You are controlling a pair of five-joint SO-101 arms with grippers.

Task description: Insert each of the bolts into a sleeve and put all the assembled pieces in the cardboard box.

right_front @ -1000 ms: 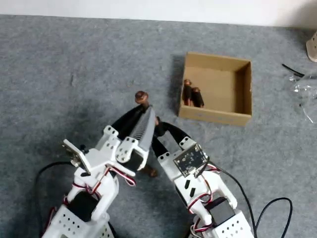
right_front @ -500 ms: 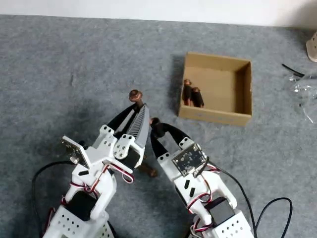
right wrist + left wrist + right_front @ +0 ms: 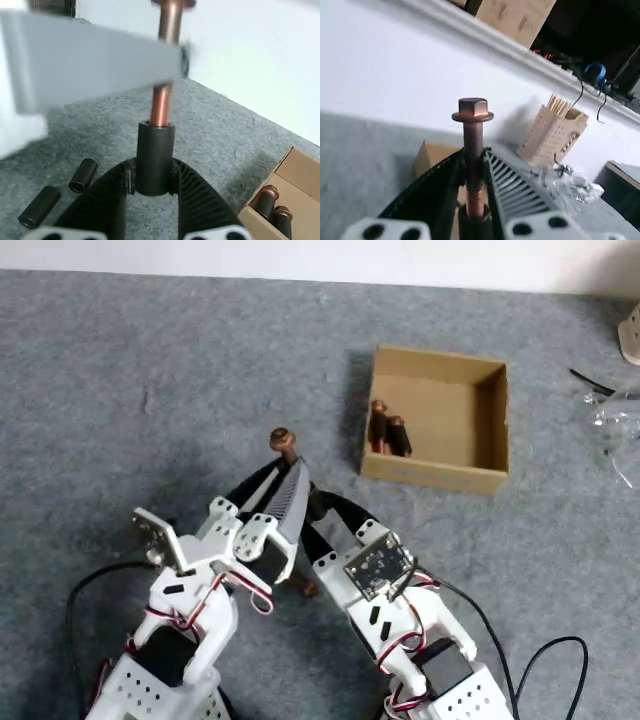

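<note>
My left gripper (image 3: 288, 464) is shut on a copper bolt (image 3: 283, 440), held head-up between its ribbed fingers (image 3: 507, 190). My right gripper (image 3: 155, 176) is shut on a black sleeve (image 3: 155, 157), held upright. The bolt's shaft (image 3: 161, 107) goes into the sleeve's top opening; the sleeve (image 3: 472, 220) sits around the bolt's lower end. The two grippers meet left of the cardboard box (image 3: 488, 425). Two assembled pieces (image 3: 388, 430) lie in the box's left part.
Two loose black sleeves (image 3: 82, 175) (image 3: 37, 207) lie on the grey carpet. A brown bolt (image 3: 300, 586) lies between the two arm bases. Cables and clear plastic parts (image 3: 610, 410) sit at the right edge.
The left gripper lowered the bolt slightly toward the sleeve. The right gripper drew back a little with the sleeve.
</note>
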